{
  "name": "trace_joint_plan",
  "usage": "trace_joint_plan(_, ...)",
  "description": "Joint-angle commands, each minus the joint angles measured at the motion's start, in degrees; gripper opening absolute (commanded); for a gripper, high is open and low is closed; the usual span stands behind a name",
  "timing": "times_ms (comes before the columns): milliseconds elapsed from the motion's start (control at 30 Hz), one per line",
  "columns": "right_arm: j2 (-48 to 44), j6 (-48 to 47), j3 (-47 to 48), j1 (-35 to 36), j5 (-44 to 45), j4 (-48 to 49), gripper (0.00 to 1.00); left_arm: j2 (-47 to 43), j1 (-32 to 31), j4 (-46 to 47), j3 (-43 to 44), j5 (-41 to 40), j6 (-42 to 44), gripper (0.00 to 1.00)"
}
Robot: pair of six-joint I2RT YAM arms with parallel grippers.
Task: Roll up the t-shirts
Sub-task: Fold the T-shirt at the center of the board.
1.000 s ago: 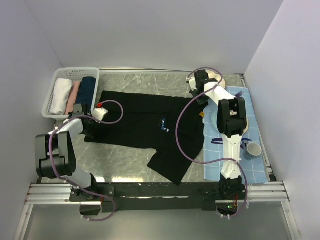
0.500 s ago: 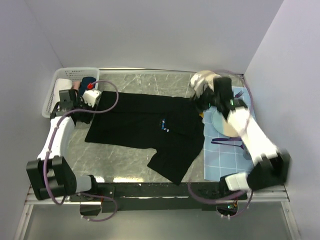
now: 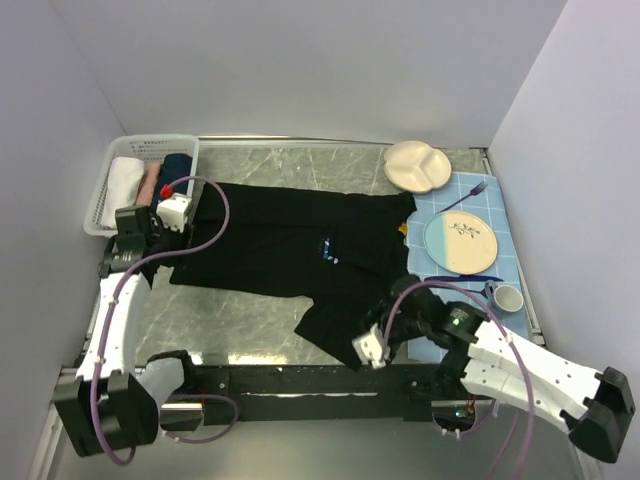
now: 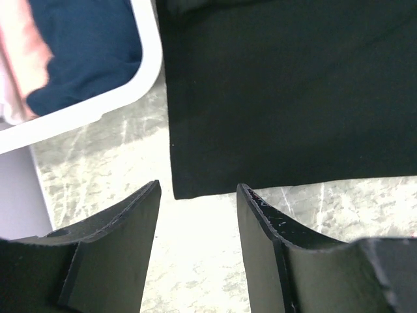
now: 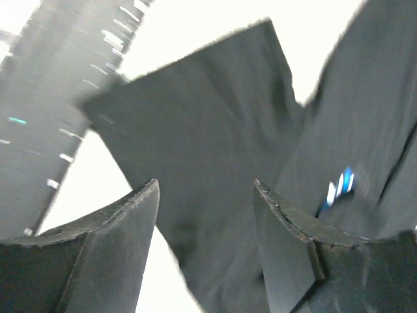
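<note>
A black t-shirt (image 3: 290, 245) with a small white-and-blue print (image 3: 328, 247) lies spread flat on the marble table. My left gripper (image 3: 178, 212) is open at the shirt's left edge. In the left wrist view (image 4: 197, 189) a shirt corner (image 4: 260, 117) lies just beyond the fingertips. My right gripper (image 3: 370, 348) is open over the near sleeve (image 3: 335, 335), which fills the right wrist view (image 5: 205, 186) between the fingers. Rolled white (image 3: 124, 185), pink (image 3: 150, 183) and navy (image 3: 176, 170) t-shirts sit in the basket.
The white basket (image 3: 110, 160) stands at the back left, its rim in the left wrist view (image 4: 146, 59). A light-blue gridded mat (image 3: 440, 335) on the right carries a plate (image 3: 460, 243), a fork (image 3: 462, 195) and a cup (image 3: 507, 298). A cream divided plate (image 3: 420, 165) sits behind it.
My right arm swung from the shirt's far right collar area back to the near edge, over the sleeve. My left gripper rose above the shirt's left edge by the basket.
</note>
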Motion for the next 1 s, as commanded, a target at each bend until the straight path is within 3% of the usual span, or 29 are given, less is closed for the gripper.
trace_joint_plan(0,-0.14,-1.53,-1.32,7.57,0.11,1.49,0.64,-3.92,0.21,0.30,-0.75,-1.18,-2.08,0.57)
trace_joint_plan(300,9.08,9.38,-2.46,21.81,4.58,10.12,0.58,-4.36,1.88,-3.20,-2.07,-5.57,0.30,0.55)
trace_joint_plan(500,11.55,9.38,-5.18,22.27,11.17,11.78,0.56,-8.56,1.89,-6.55,-1.27,-6.18,1.09,0.56)
trace_joint_plan(733,14.88,12.62,-6.15,22.97,13.02,14.41,0.54,-12.45,1.97,-7.69,-3.47,-5.57,0.30,0.56)
trace_joint_plan(900,16.38,10.09,-6.24,22.97,14.26,14.26,0.44,-13.32,2.24,-8.66,-2.78,-6.45,-0.23,0.56)
trace_joint_plan(967,18.22,9.56,-5.46,22.97,14.87,13.20,0.35,-13.33,2.32,-9.36,-1.90,-6.89,0.03,0.56)
